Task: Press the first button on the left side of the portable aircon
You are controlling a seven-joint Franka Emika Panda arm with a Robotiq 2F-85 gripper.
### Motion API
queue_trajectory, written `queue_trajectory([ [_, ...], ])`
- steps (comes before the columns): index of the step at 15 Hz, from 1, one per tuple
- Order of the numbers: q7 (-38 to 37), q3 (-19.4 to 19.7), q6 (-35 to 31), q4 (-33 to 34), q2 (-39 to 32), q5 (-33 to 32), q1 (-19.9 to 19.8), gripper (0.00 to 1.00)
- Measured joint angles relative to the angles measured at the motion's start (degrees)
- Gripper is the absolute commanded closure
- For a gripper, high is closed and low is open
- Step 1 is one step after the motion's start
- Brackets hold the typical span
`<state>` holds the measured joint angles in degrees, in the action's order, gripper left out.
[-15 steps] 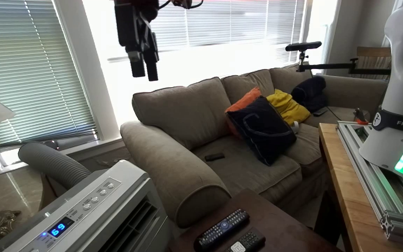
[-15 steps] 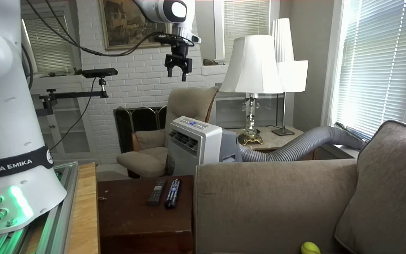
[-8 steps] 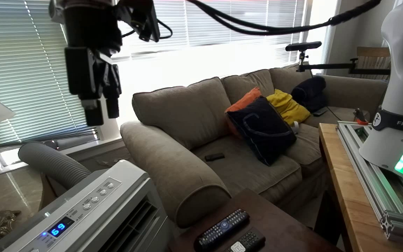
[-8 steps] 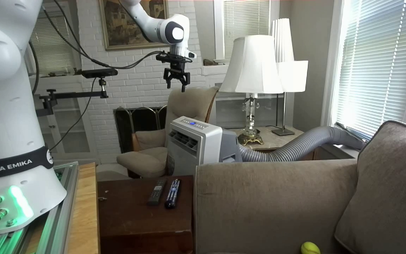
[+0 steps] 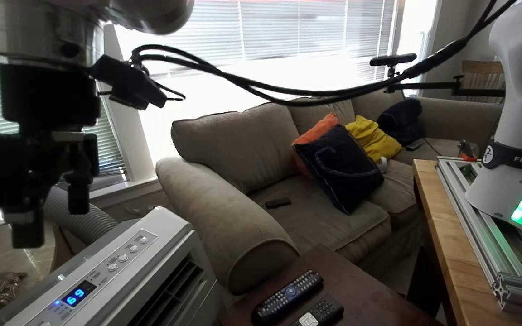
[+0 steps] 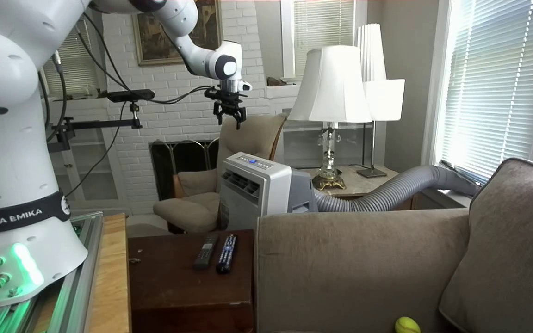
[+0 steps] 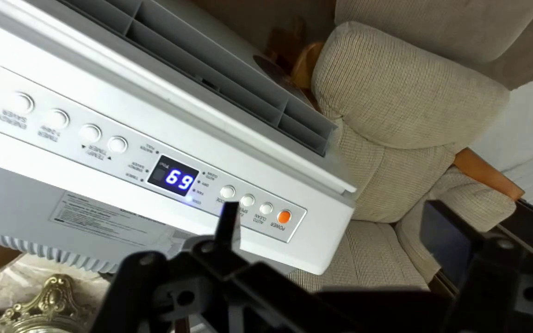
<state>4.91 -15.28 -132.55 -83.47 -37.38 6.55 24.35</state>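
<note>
The portable aircon, pale grey-white with a sloped panel, shows in both exterior views and the wrist view. In the wrist view its lettering is upside down. An orange POWER button sits at the panel's right end there, which is the left end when read upright. White buttons and a blue display reading 69 line the panel; the far end button is ENERGY SAVER. My gripper is open and empty, pointing down above the aircon, apart from it. One finger partly covers the panel.
A grey hose runs from the aircon to the window. A tall lamp stands behind it and a beige armchair beside it. A sofa and a brown side table with two remotes are close by.
The arm has reached farther out and come down towards the aircon. In the exterior views the gripper has moved lower, and in exterior view 1 also left. It stays open. The aircon has not moved.
</note>
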Motion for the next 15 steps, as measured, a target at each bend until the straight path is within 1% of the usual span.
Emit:
queue_trajectory([
  [1, -0.1, 0.0, -1.1, 1.2, -1.2, -0.2, 0.5, 0.26],
  [2, -0.2, 0.0, -2.3, 2.2, -2.3, -0.3, 1.0, 0.32],
  [3, -0.3, 0.1, -3.4, 3.4, -3.5, -0.5, 1.4, 0.41],
  [5, -0.6, 0.3, -5.0, 5.8, -5.8, -1.1, 2.3, 0.56],
  [11, -1.0, 1.6, -7.3, 12.4, -12.6, -3.7, 5.1, 0.97],
  [12, -1.1, 2.0, -7.5, 13.6, -13.8, -4.3, 5.5, 1.0],
  [15, -1.2, 3.2, -8.3, 17.1, -17.4, -5.5, 6.6, 1.0],
])
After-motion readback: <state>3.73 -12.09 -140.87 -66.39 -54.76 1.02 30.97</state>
